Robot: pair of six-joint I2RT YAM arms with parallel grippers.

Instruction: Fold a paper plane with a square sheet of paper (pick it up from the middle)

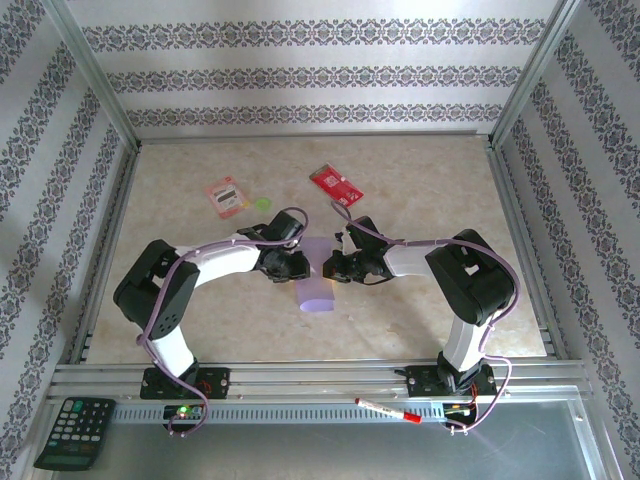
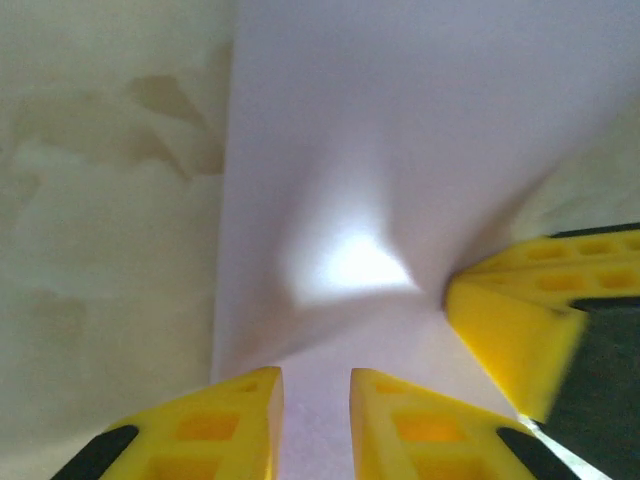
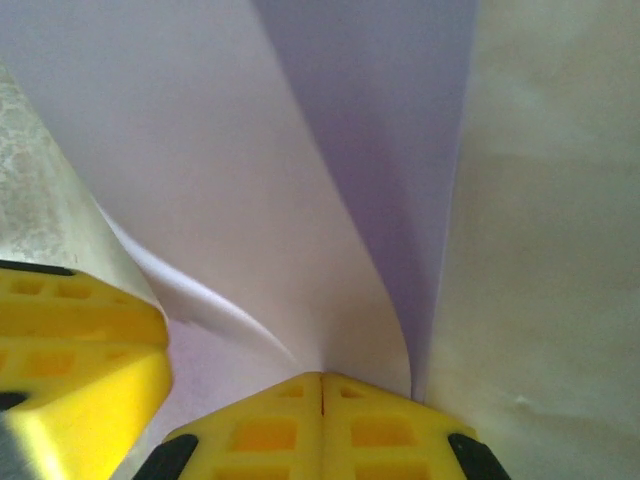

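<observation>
The right gripper (image 3: 322,380) is squeezing its chunky yellow plastic fingertips flat together, and it's looking like they're pinching a curled-up fold of the sheet of paper (image 3: 250,150), which is thin, smooth, pale lilac and totally blank. The left gripper (image 2: 315,390) is sitting loose with its grid-pocketed yellow fingers a little apart, right over the same sheet. The paper is puckering toward the other gripper's tip. From above, the sheet is lying mid-table between the two grippers, partly flat and partly lifting. The table (image 1: 430,170) is showing a glossy beige marble look. Further back, a red card (image 1: 336,183) with white print and a pink-red packet (image 1: 226,196) are lying well apart from the paper, with the print too small to read. A black calculator (image 1: 75,432) and a red marker (image 1: 388,410) are resting by the arm bases.
</observation>
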